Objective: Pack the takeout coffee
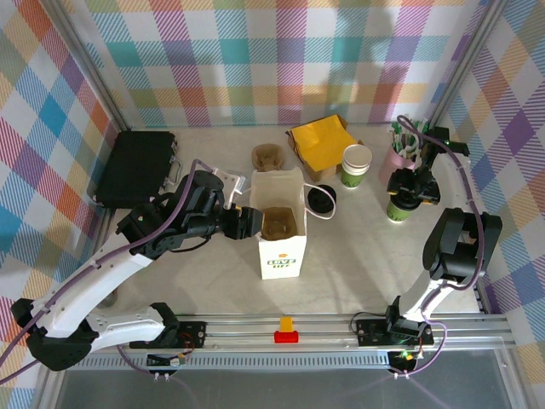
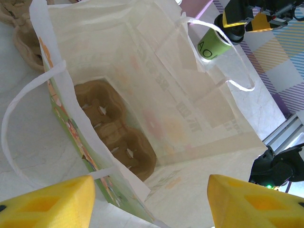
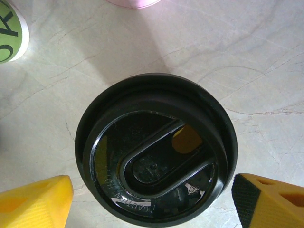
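The takeout coffee (image 1: 398,209) stands at the right of the table, a green cup under a black lid (image 3: 156,147). My right gripper (image 1: 409,187) hovers directly above it, open, one yellow finger (image 3: 35,202) on each side of the lid with a gap to both. A white paper bag (image 1: 281,243) stands open mid-table with a brown cardboard cup carrier (image 2: 114,128) at its bottom. My left gripper (image 1: 245,221) is at the bag's left rim, open, its fingers (image 2: 47,204) wide apart over the mouth. The green cup (image 2: 211,45) shows beyond the bag.
A lidless cream-and-green cup (image 1: 356,164) stands beside yellow napkins (image 1: 324,141). A loose black lid (image 1: 321,198) lies right of the bag. A second carrier (image 1: 267,156) sits behind it. A pink holder (image 1: 402,149) is at the back right, a black case (image 1: 136,166) at the left.
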Motion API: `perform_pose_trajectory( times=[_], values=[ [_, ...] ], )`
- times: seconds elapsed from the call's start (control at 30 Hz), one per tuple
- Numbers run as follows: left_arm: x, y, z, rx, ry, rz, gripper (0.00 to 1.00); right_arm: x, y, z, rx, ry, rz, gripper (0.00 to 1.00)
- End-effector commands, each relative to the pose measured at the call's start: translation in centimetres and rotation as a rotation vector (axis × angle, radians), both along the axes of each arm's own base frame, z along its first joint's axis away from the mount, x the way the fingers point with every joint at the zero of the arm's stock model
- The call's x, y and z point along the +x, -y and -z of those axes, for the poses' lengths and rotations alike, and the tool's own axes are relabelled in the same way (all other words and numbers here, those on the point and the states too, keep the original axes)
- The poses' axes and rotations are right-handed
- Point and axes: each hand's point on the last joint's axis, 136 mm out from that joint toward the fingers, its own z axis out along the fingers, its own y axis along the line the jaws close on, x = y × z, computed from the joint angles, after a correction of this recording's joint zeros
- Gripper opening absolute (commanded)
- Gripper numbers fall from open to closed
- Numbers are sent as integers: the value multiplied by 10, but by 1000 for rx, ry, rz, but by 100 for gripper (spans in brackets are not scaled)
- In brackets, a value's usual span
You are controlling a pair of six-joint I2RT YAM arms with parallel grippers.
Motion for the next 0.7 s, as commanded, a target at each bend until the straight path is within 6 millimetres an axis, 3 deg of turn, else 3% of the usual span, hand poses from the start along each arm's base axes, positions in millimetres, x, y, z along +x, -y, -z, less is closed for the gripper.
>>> perform_pose_trajectory(
  times=[0.0,0.3,0.67],
  values=[
    [2,-4,5,8,-19,-23,63,-4,-1,8,-6,-31,-25,87],
    [2,-3,7,6,-24,-21,63,-2,-2,17,2,-42,-28,81],
    [2,-2,8,8,-26,-20,63,2,0,18,-8,-41,-29,83]
  ],
)
